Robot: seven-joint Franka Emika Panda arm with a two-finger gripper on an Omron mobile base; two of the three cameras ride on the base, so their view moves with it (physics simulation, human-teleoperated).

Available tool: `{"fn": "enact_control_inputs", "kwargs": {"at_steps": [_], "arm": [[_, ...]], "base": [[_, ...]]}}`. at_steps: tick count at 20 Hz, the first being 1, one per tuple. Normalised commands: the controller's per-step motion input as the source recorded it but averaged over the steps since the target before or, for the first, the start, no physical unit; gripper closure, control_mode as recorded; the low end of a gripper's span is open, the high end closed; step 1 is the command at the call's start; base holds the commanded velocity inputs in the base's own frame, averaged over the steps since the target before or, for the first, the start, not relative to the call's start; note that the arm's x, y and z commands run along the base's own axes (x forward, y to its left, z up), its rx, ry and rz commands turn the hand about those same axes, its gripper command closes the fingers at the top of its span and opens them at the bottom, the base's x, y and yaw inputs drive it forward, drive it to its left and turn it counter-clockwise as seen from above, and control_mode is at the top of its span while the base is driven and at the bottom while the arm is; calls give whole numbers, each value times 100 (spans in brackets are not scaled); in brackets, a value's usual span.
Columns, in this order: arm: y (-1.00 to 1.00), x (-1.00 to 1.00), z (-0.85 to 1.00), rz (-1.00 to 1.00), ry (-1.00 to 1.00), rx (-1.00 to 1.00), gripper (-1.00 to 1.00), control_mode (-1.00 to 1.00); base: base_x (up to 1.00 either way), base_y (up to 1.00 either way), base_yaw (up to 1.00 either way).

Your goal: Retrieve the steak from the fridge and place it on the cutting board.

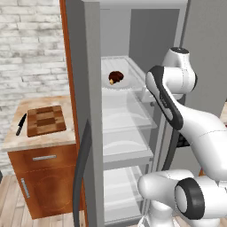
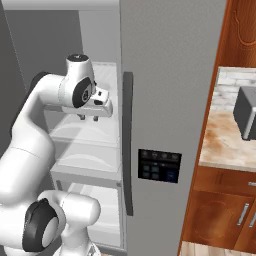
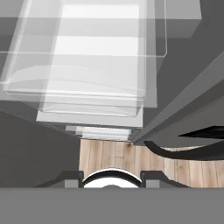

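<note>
You have the fridge point(image 1: 88, 111) open, and the steak point(image 1: 116, 77) sits on its upper clear shelf, toward the back left. Your gripper point(image 2: 88, 118) hangs outside the compartment, in front of that shelf, well apart from the meat, fingers point(image 2: 81, 117) pointing down, slightly spread and holding nothing. The cutting board point(image 1: 45, 120) lies on the counter left of the fridge, beside a black knife point(image 1: 20, 124).
</note>
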Motion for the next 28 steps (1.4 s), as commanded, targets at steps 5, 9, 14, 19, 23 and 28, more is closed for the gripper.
{"fn": "enact_control_inputs", "kwargs": {"at_steps": [5,9,14,19,23,28], "arm": [[1,0,0,0,0,0,-100,-100],[28,0,0,0,0,0,-100,-100],[45,0,0,0,-5,0,-100,-100],[38,0,13,-3,-13,0,-100,-100],[33,0,36,-15,-10,0,-100,-100],[10,3,39,-13,-4,0,-100,-100]], "base": [[0,0,0],[0,0,0],[0,0,0],[0,0,0],[0,0,0],[0,0,0]]}}
